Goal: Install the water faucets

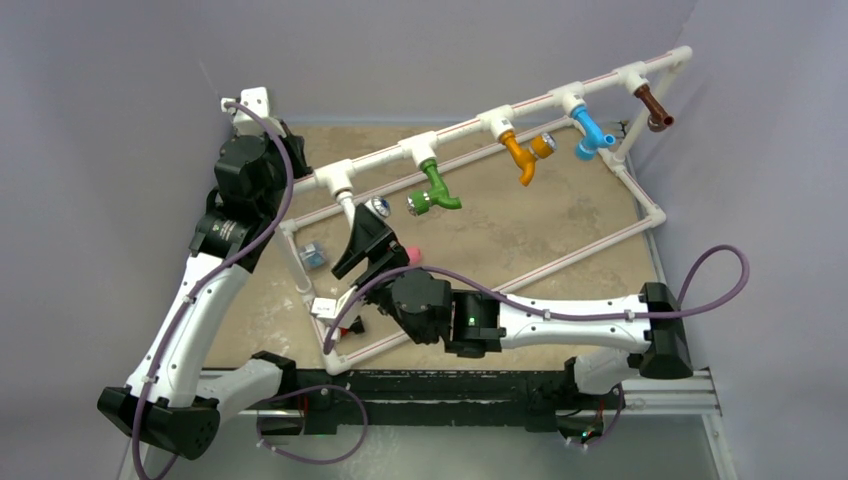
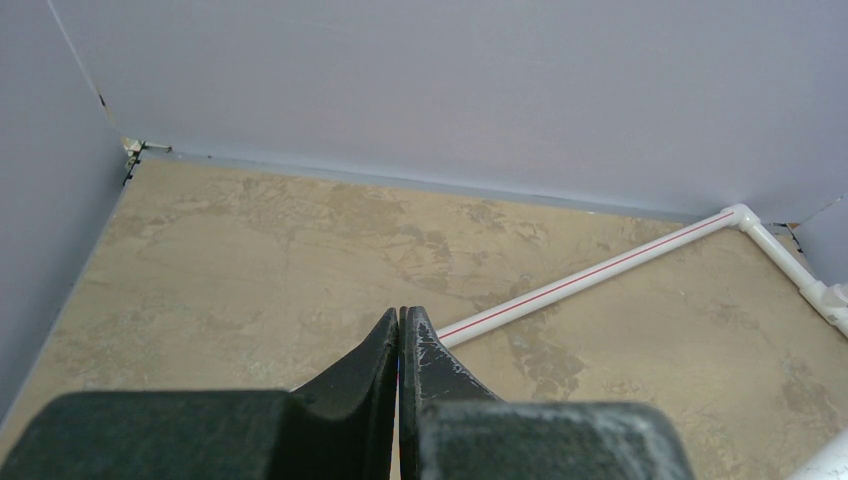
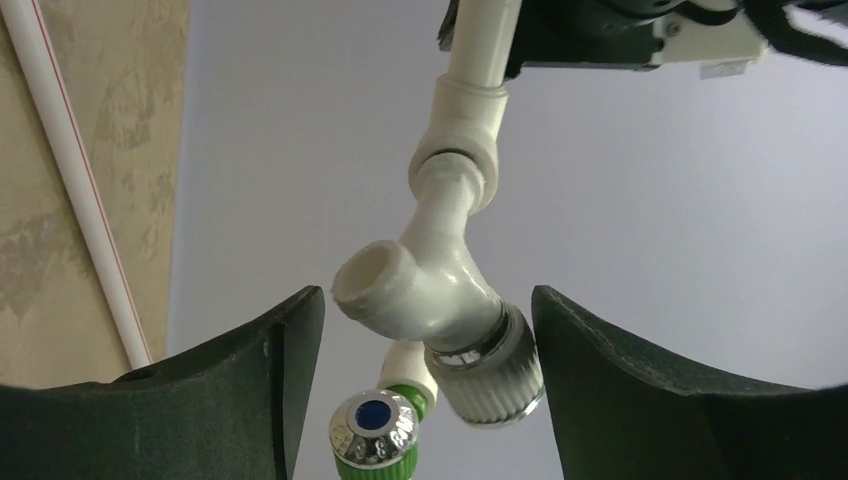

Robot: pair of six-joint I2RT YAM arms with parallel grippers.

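The white faucet is seen hanging from the leftmost T-fitting of the white pipe frame. Its open spout is turned toward one finger and its ribbed, chrome-ringed knob points down. It is flanked by the right gripper, whose jaws are spread wide with a clear gap on both sides, so nothing is gripped. The left gripper is held away over the table, its fingers pressed together on nothing. Along the same top rail the green faucet, orange faucet, blue faucet and brown faucet are already seated.

The white faucet is judged to be light, rigid moulded plastic, with a glossy, rounded body that could slip between hard pads. A hold across the body just below the threaded neck is favoured, where the faces are broadest. The knob is best avoided, since it is likely to spin freely rather than drive the thread. Whether the thread is fully home cannot be told. The frame looks light and unanchored, so twisting force should be kept modest.
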